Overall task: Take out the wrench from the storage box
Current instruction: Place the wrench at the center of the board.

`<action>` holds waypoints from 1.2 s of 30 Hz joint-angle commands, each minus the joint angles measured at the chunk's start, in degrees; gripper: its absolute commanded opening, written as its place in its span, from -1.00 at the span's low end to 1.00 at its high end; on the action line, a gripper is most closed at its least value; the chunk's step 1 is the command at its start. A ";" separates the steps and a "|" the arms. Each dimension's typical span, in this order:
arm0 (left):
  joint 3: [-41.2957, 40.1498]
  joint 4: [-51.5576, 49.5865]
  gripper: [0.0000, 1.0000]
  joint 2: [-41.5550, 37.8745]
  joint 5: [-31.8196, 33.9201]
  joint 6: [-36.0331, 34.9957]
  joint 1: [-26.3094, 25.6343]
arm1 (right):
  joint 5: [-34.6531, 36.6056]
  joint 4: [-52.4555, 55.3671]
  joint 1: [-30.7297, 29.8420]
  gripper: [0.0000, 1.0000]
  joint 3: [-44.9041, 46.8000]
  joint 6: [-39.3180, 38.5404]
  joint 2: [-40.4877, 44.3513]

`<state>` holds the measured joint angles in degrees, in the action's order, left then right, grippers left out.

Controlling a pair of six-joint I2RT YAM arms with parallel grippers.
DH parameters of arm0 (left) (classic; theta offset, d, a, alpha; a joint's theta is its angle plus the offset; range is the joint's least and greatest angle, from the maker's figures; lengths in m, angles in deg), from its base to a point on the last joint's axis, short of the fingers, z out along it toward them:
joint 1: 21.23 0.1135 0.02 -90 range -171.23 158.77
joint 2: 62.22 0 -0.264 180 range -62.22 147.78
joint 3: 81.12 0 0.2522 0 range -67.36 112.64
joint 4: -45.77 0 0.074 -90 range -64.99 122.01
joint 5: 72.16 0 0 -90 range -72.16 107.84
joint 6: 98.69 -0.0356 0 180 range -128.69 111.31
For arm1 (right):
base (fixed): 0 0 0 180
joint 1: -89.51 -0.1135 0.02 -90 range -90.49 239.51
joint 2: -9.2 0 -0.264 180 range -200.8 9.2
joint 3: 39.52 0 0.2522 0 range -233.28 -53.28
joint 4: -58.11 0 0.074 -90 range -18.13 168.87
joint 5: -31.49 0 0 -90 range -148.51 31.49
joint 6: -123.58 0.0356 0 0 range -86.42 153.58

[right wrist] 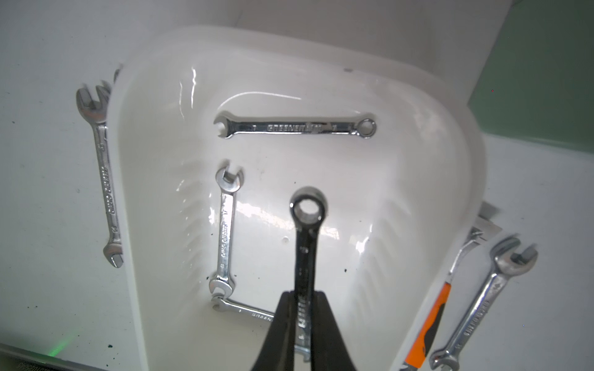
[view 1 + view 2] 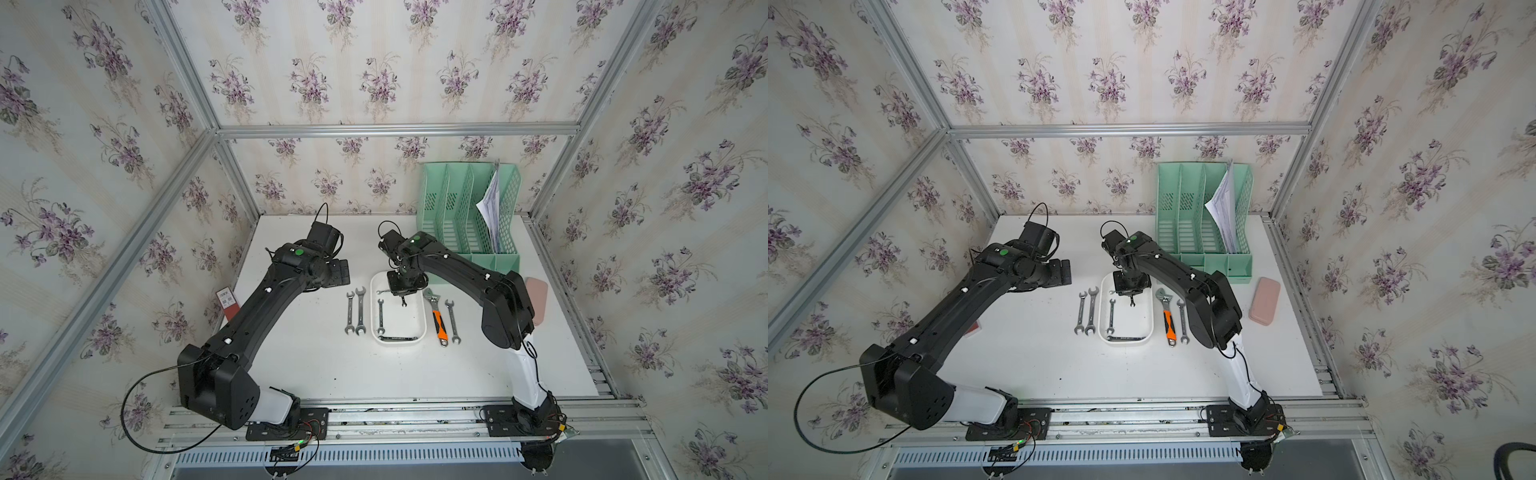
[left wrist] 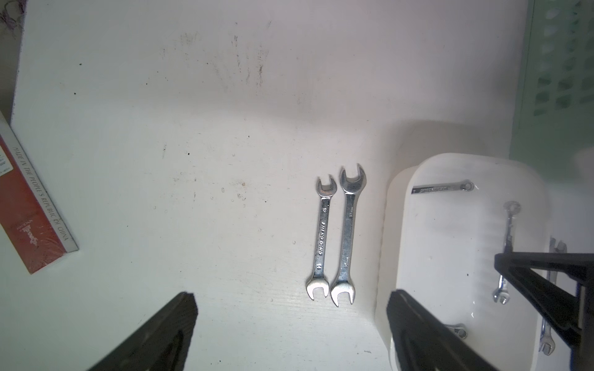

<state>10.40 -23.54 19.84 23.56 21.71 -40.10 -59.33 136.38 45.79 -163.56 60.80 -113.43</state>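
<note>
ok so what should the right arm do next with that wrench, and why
Probably carry it sideways over the wall and out to the bare table. The right gripper is shut on the wrench, which seems lifted off the floor of the storage box but is over it, not yet outside.

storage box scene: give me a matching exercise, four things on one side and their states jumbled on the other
1 ring-end wrench
2 orange-handled wrench
3 storage box
4 left gripper

a lying on the table beside the box
b jaws open, holding nothing
c clamped in the right gripper
d three wrenches lying inside

Pairs: 1-c, 2-a, 3-d, 4-b
</note>
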 commanded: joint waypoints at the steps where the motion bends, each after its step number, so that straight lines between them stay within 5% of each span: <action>1: 0.76 -0.46 0.95 0.06 -0.18 -0.34 -0.02 | 1.91 1.24 1.17 -0.82 2.04 -0.48 2.72; 17: 2.62 -1.63 0.95 1.02 -0.87 0.19 0.03 | 2.01 -9.53 11.14 -0.85 30.24 -3.76 19.01; 36: 1.96 -2.01 0.95 0.69 -1.42 0.94 -0.07 | 1.08 -17.23 14.81 -0.82 33.71 -5.27 14.39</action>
<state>12.52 -24.39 20.89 22.31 22.19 -40.23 -58.74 120.69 60.15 -129.71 56.10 -98.13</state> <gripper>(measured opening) 0.974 0.094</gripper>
